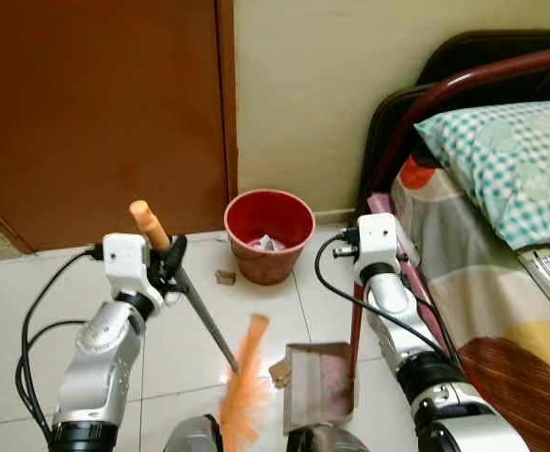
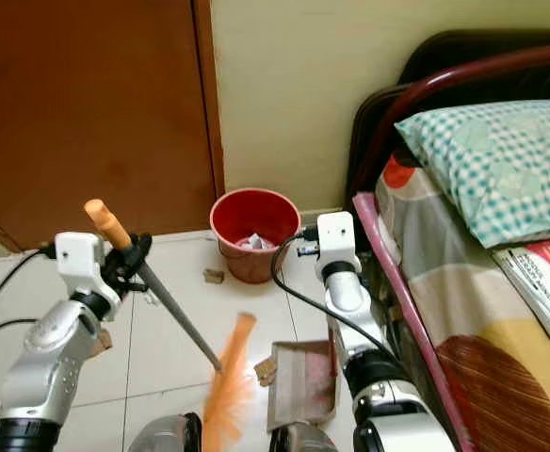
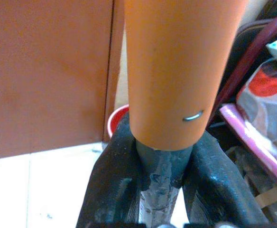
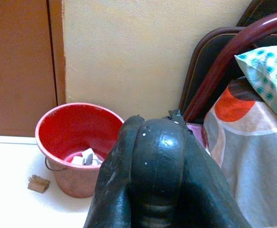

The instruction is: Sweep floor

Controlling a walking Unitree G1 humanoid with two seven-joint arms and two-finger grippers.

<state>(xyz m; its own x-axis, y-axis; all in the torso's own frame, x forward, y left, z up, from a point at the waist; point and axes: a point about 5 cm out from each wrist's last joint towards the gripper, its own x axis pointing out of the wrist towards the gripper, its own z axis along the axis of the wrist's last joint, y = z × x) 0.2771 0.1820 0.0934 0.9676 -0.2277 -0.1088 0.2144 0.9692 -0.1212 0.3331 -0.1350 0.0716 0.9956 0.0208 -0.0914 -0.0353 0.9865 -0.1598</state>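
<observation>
A: Orange bristles on the broom [image 1: 244, 394] look soft and splayed, so they should bend against the tile and drag light scraps along. The shaft is thin grey metal, stiff, and probably light.

B: Where is it held?

A: High up. The left gripper [image 1: 169, 259] has both fingers clamped on the grey shaft just below the orange grip, and the broom slants down from there to the floor [image 1: 30, 311] in front of the robot. That smooth metal could twist in the pads; a hold on the orange sleeve might slip less.

B: And the dustpan [image 1: 318, 384]?

A: It rests on the floor just right of the bristles, with a brown scrap [image 1: 279, 373] at its left edge. It looks like thin, rigid plastic with an upright red handle. The right gripper [image 4: 157, 166] has its fingers held apart; I judge it grips that handle, as the handle's dark, rounded end shows between the fingers.

B: The room?

A: Pale glossy tiles with grey grout lines, likely slick, so scraps should slide easily. A red bucket [image 1: 269, 234] with crumpled paper stands by the cream wall, another brown scrap [image 1: 224, 277] just to its left. A brown door [image 1: 96, 113] is on the left, and a bed [image 1: 487, 282] with a checked pillow [image 1: 510, 160] crowds the right, leaving little room on that side.
</observation>
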